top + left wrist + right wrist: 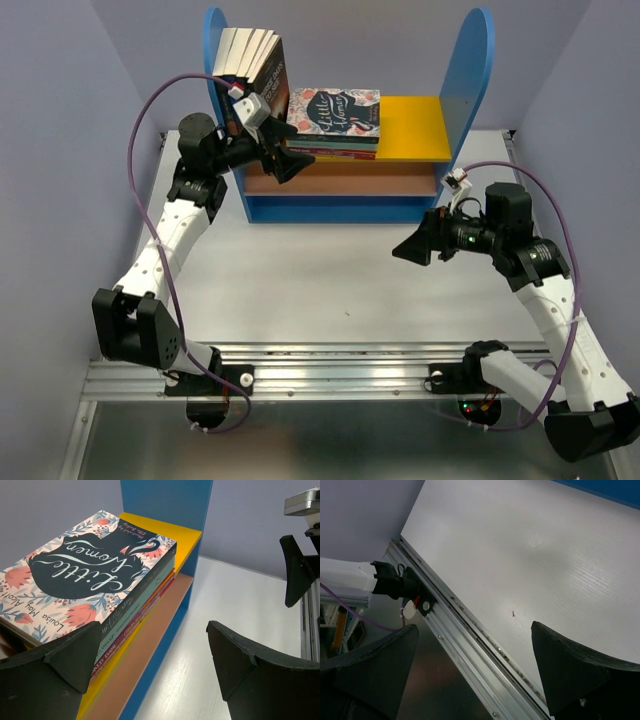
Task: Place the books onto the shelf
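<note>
Two grippers, both spread wide, both empty. Up on the shelf (340, 208), at the desk's far edge, the books (255, 65) stand on end at the left end of the yellow upper board (415, 128). It's a handful of thin paperbacks leaning against the left side panel (212, 35), page edges fanned at the top, a dark cover facing right. Just beside them the Little Women stack (335, 115) lies flat on that same board, floral cover up. The left gripper (285, 158) hovers at the shelf's front, below the upright books and by the stack's left end. From its wrist camera the fingers (60, 670) frame the stack's near corner, with nothing held between them. Whether a finger touches the stack cannot be told. Over on the right, the right gripper (412, 248) hangs above the desk (300, 290), well apart from the shelf, pointing left. Its wrist view looks down on white desk surface and the metal rail (465, 630) along the near edge.
</note>
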`<state>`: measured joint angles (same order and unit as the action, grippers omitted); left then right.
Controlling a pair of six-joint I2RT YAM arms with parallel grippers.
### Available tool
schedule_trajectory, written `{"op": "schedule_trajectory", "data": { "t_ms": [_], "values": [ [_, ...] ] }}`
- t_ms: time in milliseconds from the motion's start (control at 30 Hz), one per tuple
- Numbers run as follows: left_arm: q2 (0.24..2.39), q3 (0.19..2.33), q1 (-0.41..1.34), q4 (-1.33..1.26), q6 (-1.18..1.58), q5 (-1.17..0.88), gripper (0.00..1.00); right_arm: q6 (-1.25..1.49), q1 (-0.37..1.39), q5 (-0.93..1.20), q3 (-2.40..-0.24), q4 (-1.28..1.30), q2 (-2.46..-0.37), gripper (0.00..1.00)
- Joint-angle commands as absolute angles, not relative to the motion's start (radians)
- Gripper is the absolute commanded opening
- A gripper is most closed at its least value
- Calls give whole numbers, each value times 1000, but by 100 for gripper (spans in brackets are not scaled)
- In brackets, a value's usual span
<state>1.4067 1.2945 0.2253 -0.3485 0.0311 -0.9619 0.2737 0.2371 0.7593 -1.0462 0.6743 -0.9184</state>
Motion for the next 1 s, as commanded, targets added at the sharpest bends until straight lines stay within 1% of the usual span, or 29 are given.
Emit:
{"op": "schedule_trajectory", "data": {
  "t_ms": [0,267,500,767,867,900,967],
  "values": [
    [1428,1362,212,-408,12,-989,99,288,241,761,-1089,657,-900,100],
    [1428,1355,210,-426,25,-989,99,290,241,761,-1097,661,-899,100],
    [1373,1330,209,-436,32,-943,99,288,241,761,-1088,663,-890,100],
    [1295,1295,209,-437,80,-959,99,304,241,749,-1088,647,-876,100],
    [1240,1249,210,-439,110,-928,99,328,241,668,-1101,646,-888,100],
    [1192,1233,212,-442,154,-866,99,333,241,584,-1118,643,-902,100],
    [1140,1191,213,-436,234,-751,99,353,241,494,-1143,612,-923,100]
  ]
}}
